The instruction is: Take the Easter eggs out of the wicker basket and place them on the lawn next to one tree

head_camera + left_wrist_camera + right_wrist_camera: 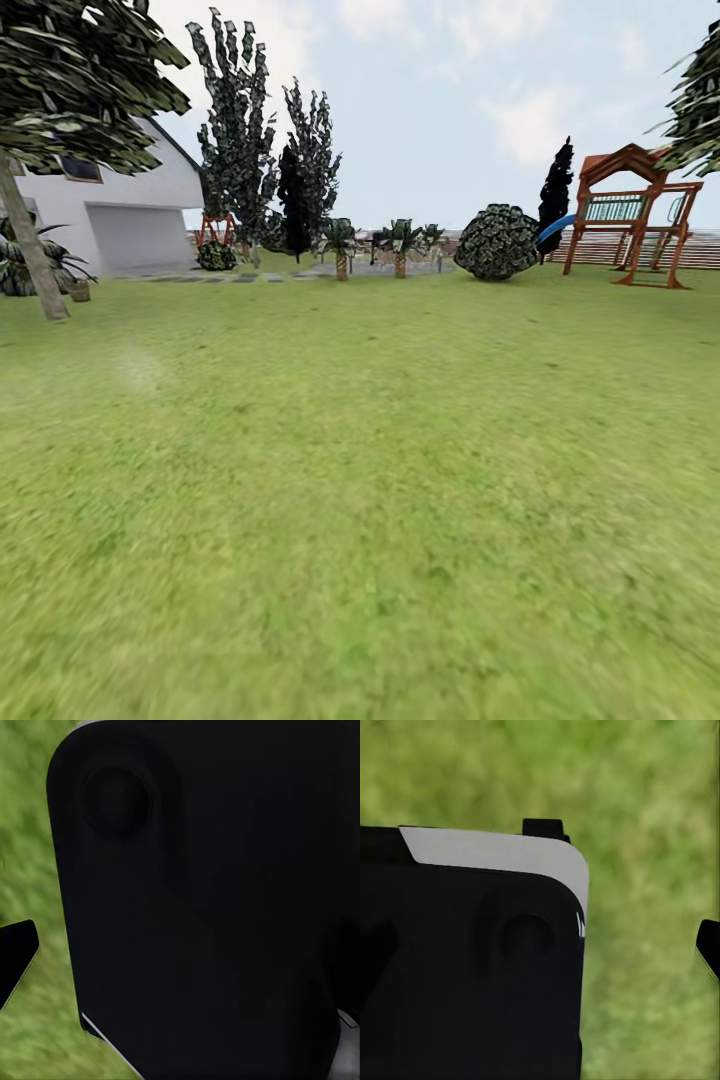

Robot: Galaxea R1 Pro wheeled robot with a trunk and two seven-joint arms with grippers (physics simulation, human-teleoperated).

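The lawn [380, 480] stretches wide and flat ahead of me in the head view. At its far left edge stands a tree [35, 255] with a bare grey-tan trunk. A small brown round object [80, 290] sits beside that trunk, too far off to tell if it is the wicker basket. The Easter eggs are out of view. In the left wrist view one dark fingertip [15, 964] juts over grass beside a large black part of my own body [210, 907]. The right wrist view has a dark fingertip [709, 949] over grass next to another black and grey body part [472, 960].
A white house [130, 215] stands at the back left with tall dark trees [240, 140] beside it. Small palms [400, 245] and a round bush [497, 242] line the far edge. A wooden playset [630, 215] with a blue slide stands at the back right before a slat fence [700, 245].
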